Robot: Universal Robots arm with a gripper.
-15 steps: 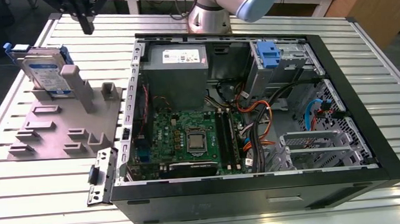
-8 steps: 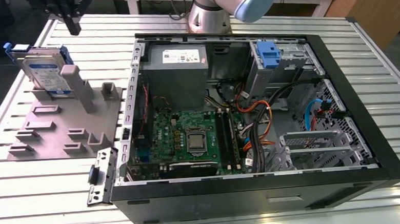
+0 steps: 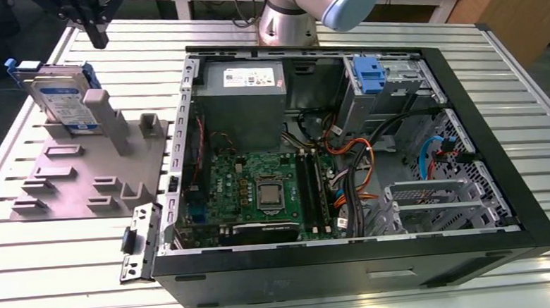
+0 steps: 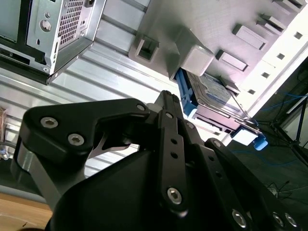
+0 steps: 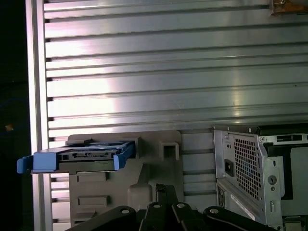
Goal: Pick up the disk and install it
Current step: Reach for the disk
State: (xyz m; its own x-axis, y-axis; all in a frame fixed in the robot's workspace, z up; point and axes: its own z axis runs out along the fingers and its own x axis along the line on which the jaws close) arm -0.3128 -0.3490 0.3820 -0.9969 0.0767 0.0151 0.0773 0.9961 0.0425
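Note:
The disk [image 3: 60, 95] is a silver drive with a white-and-blue label and blue side rails. It stands on edge in a grey holder [image 3: 78, 171] at the exterior view's left. In both wrist views the disk [image 4: 211, 94] [image 5: 89, 156] rests in that holder. My gripper [image 3: 97, 38] hangs above and slightly behind the disk, apart from it. Its black fingers [image 5: 162, 187] meet at their tips with nothing between them, and the fingertips [image 4: 166, 96] point toward the holder.
An open computer case [image 3: 351, 157] lies on the slatted metal table [image 3: 55, 278], right of the holder. Inside are a grey power-supply box [image 3: 243, 92], a motherboard [image 3: 258, 190], loose cables and a drive bay with a blue latch [image 3: 369, 71]. The arm's base [image 3: 287, 19] stands behind the case.

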